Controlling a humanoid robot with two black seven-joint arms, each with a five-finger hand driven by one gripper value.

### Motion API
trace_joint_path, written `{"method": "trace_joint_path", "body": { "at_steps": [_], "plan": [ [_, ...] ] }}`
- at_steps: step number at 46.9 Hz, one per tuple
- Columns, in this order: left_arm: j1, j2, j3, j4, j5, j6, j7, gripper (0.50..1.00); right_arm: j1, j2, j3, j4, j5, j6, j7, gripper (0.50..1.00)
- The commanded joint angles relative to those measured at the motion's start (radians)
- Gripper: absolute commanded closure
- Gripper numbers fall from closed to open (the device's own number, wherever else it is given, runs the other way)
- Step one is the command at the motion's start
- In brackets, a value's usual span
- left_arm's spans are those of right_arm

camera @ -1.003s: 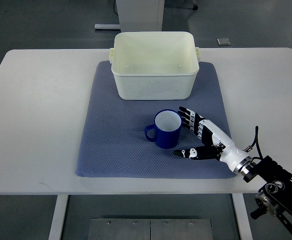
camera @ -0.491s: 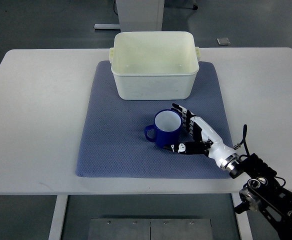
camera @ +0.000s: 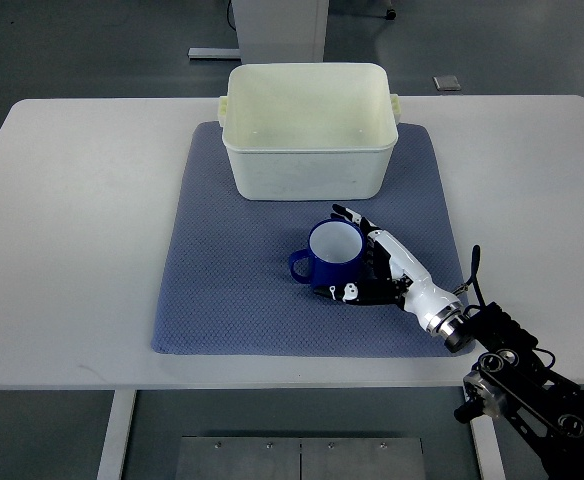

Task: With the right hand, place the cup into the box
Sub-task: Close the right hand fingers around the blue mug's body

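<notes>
Right hand (camera: pixel 372 268): fingers spread round cup (camera: pixel 332 256), grip not closed. Risk: cup tipped or slipped; lift clipped box (camera: pixel 307 178) wall.

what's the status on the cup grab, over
Right hand wrapping around blue cup, fingers at its far side, thumb at the near side; firm grip not confirmed. Cup upright on the mat, not lifted. Box open, path clear.
</notes>
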Motion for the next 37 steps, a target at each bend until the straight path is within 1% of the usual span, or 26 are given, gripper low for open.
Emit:
{"method": "trace_joint_path", "body": {
  "at_steps": [1, 4, 9, 13, 17, 23, 25, 27, 32, 37],
  "plan": [
    [0.000, 0.000, 0.000, 0.000, 0.000, 0.000, 0.000, 0.500, 0.002, 0.004, -0.005, -0.003, 0.000, -0.003, -0.001, 0.517],
    [0.000, 0.000, 0.000, 0.000, 0.000, 0.000, 0.000, 0.500, 0.004, 0.016, -0.006, -0.003, 0.000, -0.003, -0.001, 0.519],
    [0.000, 0.000, 0.000, -0.001, 0.000, 0.000, 0.000, 0.500, 0.011, 0.031, -0.006, -0.010, 0.000, -0.006, -0.002, 0.548],
    [0.000, 0.000, 0.000, 0.000, 0.000, 0.000, 0.000, 0.500, 0.022, 0.042, -0.008, -0.019, 0.000, -0.019, -0.004, 0.555],
    [0.000, 0.000, 0.000, 0.000, 0.000, 0.000, 0.000, 0.500, 0.027, 0.044, -0.012, -0.026, 0.000, -0.023, -0.004, 0.580],
    [0.000, 0.000, 0.000, 0.000, 0.000, 0.000, 0.000, 0.500, 0.030, 0.051, -0.029, -0.038, 0.000, -0.037, -0.004, 0.594],
    [0.000, 0.000, 0.000, -0.001, 0.000, 0.000, 0.000, 0.500, 0.031, 0.059, -0.035, -0.041, 0.000, -0.038, -0.004, 0.619],
    [0.000, 0.000, 0.000, 0.000, -0.001, 0.000, 0.000, 0.500, 0.034, 0.062, -0.042, -0.044, -0.002, -0.040, -0.004, 0.634],
    [0.000, 0.000, 0.000, -0.001, 0.000, 0.000, 0.000, 0.500, 0.040, 0.062, -0.049, -0.047, -0.002, -0.045, -0.004, 0.741],
    [0.000, 0.000, 0.000, 0.000, 0.000, 0.001, 0.000, 0.500, 0.042, 0.062, -0.049, -0.047, -0.002, -0.046, -0.004, 0.889]
  ]
}}
